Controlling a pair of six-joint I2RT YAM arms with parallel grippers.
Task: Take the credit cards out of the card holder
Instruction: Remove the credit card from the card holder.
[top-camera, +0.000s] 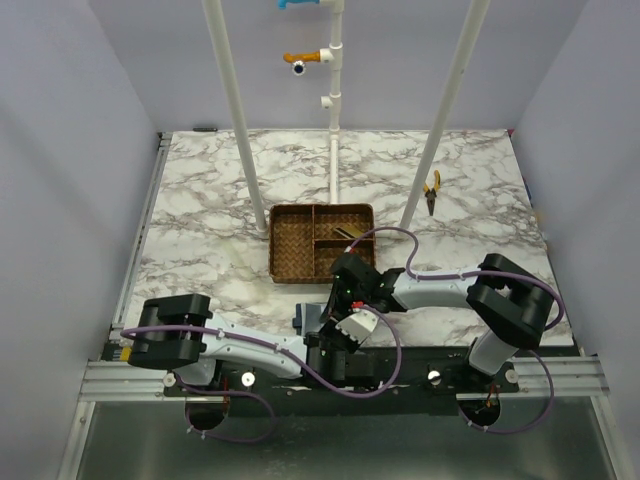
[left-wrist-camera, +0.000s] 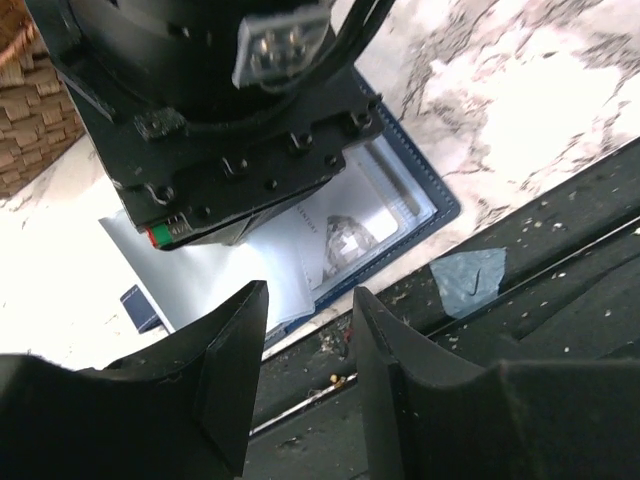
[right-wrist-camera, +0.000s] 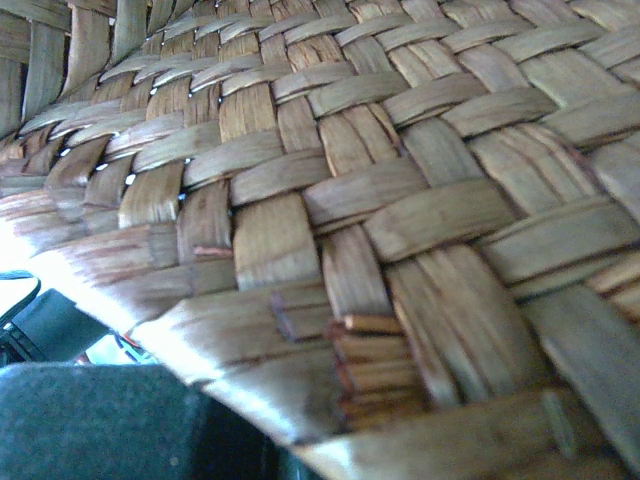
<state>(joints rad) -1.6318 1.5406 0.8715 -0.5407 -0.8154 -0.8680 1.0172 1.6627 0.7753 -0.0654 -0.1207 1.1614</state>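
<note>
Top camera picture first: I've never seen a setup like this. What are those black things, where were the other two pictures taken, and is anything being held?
Those are two robot arms bolted at the near edge of a marble table, seen from above. Each ends in a two-finger gripper carrying a small camera, and those cameras took the other two pictures. On the table lie a wicker tray, yellow-handled pliers and an open navy card holder. The left gripper hovers by the holder, jaws apart, nothing between them. The right gripper is shut, close to the tray's weave; whether it grips anything cannot be seen.
</note>
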